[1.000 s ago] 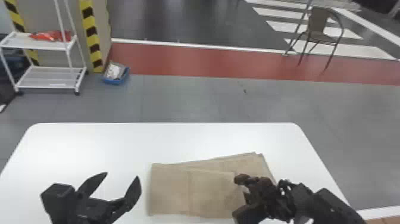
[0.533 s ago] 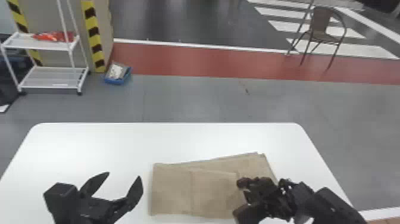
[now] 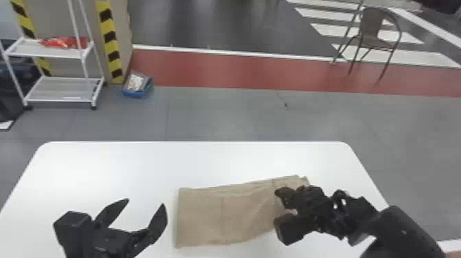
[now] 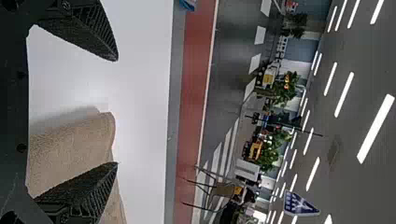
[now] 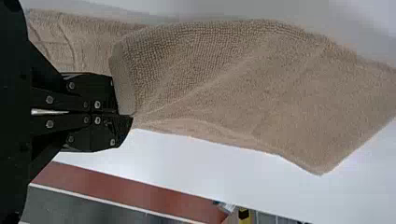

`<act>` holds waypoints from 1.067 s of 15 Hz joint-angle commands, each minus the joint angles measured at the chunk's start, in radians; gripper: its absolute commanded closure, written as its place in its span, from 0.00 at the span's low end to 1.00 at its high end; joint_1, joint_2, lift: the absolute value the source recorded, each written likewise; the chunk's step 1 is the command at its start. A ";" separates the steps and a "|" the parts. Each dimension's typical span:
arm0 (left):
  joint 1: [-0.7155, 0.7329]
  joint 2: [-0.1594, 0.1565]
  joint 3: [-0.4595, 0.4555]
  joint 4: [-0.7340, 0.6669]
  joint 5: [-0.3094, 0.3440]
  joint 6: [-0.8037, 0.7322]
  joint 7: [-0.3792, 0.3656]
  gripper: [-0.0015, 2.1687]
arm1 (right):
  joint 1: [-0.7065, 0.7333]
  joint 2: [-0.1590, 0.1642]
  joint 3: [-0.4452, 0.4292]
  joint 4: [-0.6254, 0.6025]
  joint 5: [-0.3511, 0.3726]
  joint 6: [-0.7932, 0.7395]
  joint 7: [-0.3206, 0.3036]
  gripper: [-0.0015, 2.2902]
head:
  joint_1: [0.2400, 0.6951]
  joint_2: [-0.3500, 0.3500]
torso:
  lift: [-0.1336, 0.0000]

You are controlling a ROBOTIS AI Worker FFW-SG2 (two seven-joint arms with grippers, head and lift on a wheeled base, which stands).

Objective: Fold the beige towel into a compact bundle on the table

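Because right claw (image 5: 125, 115) pinches beige towel (image 5: 261, 84), apparently by edge alone, hard pull could skew its layers across table (image 3: 103, 164); left claw (image 3: 145, 203) spread nearby.

Towel (image 3: 199, 219) is beige; table (image 3: 120, 171), white; floor strip (image 3: 223, 68), dull red; tape (image 3: 109, 37), striped yellow and black.

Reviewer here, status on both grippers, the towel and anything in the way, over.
Left gripper open, left of towel. Right gripper shut on towel edge. Beige towel layered on white table. Right gripper hides part of towel.
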 commanded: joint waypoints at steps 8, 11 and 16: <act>0.013 0.001 0.002 0.002 0.002 -0.018 -0.011 0.04 | -0.038 0.044 -0.023 0.010 -0.058 0.017 -0.029 0.75 | 1.00 0.23 | 1.00; 0.027 0.001 0.008 -0.003 0.002 -0.027 -0.012 0.04 | -0.038 0.045 -0.060 -0.100 -0.151 0.023 -0.029 0.75 | 1.00 0.27 | 1.00; 0.035 0.000 0.005 -0.003 0.003 -0.033 -0.017 0.04 | -0.017 0.041 -0.066 0.039 -0.019 -0.005 -0.075 0.75 | 1.00 0.26 | 1.00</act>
